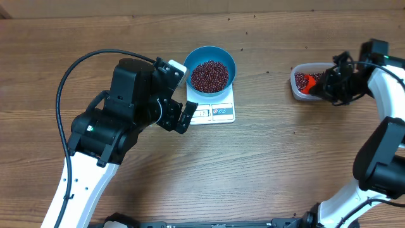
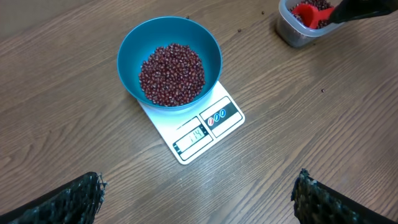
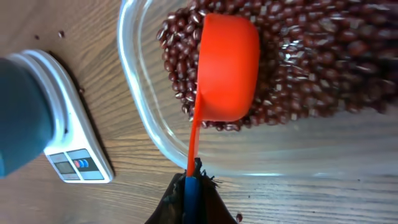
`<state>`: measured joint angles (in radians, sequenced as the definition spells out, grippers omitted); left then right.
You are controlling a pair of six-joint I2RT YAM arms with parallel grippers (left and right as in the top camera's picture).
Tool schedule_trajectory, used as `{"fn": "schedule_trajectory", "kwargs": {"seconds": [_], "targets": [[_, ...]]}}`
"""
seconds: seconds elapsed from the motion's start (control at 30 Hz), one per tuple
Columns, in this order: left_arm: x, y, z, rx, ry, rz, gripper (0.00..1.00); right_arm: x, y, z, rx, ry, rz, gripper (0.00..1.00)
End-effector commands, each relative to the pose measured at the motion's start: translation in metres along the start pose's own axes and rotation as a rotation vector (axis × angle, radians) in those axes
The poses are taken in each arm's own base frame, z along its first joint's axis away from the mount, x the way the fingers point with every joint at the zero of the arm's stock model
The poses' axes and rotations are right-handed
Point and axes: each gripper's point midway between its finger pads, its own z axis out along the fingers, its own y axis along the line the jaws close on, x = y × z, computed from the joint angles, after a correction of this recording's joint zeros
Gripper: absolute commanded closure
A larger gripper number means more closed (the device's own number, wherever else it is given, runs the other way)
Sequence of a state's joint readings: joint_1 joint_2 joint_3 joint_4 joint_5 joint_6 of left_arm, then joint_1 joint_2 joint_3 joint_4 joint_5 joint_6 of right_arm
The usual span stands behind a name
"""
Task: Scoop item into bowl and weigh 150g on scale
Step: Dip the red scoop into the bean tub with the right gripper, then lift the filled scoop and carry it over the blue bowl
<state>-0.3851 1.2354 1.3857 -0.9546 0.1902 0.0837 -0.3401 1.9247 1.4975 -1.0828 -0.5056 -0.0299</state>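
The blue bowl (image 1: 226, 58) stands on the white scale (image 1: 215, 113), holding a maroon heap of beans (image 1: 209, 75). In the left wrist view the bowl (image 2: 132, 56), its beans (image 2: 172, 73) and the scale (image 2: 208, 127) lie ahead of my left gripper (image 2: 199, 199) (image 1: 179, 118), which is open and empty just in front of the scale. My right gripper (image 3: 193, 183) is shut on the handle of an orange scoop (image 3: 227, 68). The scoop's cup rests over more beans (image 3: 323, 68) in a clear tub (image 3: 143, 124); its inside is hidden.
The clear tub (image 1: 296, 88) sits at the right, well apart from the scale. A few stray beans (image 1: 243, 19) are scattered on the wooden table to the right of the bowl. A black cable (image 1: 69, 76) loops over the left arm.
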Motion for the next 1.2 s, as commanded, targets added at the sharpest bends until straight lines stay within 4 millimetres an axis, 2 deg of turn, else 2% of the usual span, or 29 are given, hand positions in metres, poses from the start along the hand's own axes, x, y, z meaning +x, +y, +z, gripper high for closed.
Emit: {"fn": "schedule_trajectory", "kwargs": {"seconds": [0.0,0.17,0.3,0.57,0.77,1.17], "targets": [[-0.006,0.003,-0.003,-0.011,-0.014,-0.006,0.01,-0.002,-0.004,-0.004,-0.065,-0.010,0.035,0.96],[-0.006,0.003,-0.003,-0.011,-0.014,-0.006,0.00,-0.006,-0.009,-0.011,-0.100,-0.030,0.059,0.96],[-0.006,0.003,-0.003,-0.011,-0.014,-0.006,0.01,-0.004,0.006,-0.015,-0.200,-0.030,-0.003,0.96],[-0.006,0.003,-0.003,-0.011,-0.014,-0.006,0.00,-0.006,0.012,-0.019,-0.244,-0.040,-0.002,0.96],[-0.006,0.003,-0.003,-0.012,-0.014,-0.006,0.00,-0.010,0.002,-0.027,-0.248,-0.062,0.020,0.96],[-0.006,0.003,-0.003,-0.011,-0.014,-0.006,0.01,-0.011,-0.002,-0.075,-0.517,-0.172,0.014,0.96]]}}
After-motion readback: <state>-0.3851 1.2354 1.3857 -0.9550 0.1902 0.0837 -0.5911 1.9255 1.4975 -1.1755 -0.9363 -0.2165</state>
